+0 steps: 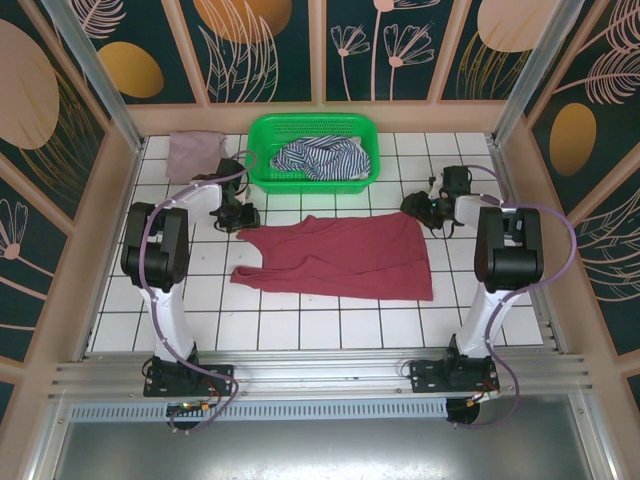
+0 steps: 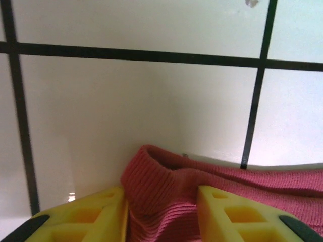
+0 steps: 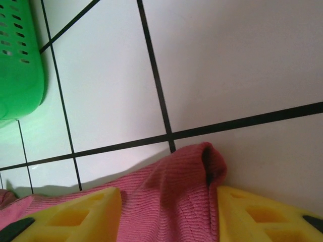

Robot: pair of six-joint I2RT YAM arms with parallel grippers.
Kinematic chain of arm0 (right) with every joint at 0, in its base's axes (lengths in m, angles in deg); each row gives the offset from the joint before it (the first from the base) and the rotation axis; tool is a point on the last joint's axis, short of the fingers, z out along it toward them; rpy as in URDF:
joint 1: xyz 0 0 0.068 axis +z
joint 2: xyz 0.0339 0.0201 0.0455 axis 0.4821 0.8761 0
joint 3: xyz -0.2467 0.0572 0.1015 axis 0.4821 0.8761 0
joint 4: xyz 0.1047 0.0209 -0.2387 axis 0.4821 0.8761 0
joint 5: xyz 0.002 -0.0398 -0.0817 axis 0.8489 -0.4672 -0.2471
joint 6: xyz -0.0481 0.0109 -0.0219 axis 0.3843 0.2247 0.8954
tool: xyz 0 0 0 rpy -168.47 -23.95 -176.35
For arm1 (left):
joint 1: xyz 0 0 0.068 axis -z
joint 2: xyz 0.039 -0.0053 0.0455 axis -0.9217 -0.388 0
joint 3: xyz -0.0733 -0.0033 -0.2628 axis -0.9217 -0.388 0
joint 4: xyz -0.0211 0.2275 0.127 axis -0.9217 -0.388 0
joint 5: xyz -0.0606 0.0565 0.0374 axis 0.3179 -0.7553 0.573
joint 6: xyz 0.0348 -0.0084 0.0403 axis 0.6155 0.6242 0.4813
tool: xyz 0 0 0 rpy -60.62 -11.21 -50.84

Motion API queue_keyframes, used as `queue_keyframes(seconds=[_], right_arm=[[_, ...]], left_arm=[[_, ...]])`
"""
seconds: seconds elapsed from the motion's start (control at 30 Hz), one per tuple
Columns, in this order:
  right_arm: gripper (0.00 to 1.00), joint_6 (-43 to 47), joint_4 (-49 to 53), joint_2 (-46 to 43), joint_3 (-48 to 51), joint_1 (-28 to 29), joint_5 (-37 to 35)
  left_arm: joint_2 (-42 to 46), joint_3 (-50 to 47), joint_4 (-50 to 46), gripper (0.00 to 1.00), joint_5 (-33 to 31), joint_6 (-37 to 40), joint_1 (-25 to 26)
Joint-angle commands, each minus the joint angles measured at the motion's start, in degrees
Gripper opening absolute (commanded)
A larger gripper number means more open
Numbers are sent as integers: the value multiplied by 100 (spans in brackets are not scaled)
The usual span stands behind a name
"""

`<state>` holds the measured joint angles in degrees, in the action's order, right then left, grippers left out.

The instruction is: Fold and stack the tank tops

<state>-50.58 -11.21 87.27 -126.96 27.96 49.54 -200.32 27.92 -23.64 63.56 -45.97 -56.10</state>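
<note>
Spread yellow fingers of left gripper and right gripper straddle ribbed maroon tank top, seemingly unpinched.

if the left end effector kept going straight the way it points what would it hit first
The bunched edge of the maroon tank top, sitting in the left end effector; the tiled table is probably right beneath.

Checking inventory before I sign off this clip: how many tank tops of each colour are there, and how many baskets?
Mauve-pink tank top: 1
Red tank top: 1
Navy-and-white striped tank top: 1
Green basket: 1
Total: 4
</note>
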Motion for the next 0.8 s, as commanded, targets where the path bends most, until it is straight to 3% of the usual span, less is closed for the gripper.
queue_keyframes(seconds=[0.0, 0.17, 0.27, 0.5, 0.77], right_arm=[[51, 66, -83, 242, -290, 11, -23], [50, 243, 116, 359, -603, 7, -245], [46, 230, 56, 463, -599, 25, -98], [22, 381, 93, 429, -620, -21, -5], [2, 551, 124, 309, -670, -121, 144]], left_arm=[[-177, 166, 56, 39, 181, 197, 9], [-241, 262, 194, 33, 182, 213, 5], [-122, 17, 363, 24, 409, 176, 9], [-26, 119, 234, 11, 8, 360, -22], [-23, 403, 148, 1, -99, 484, -40]])
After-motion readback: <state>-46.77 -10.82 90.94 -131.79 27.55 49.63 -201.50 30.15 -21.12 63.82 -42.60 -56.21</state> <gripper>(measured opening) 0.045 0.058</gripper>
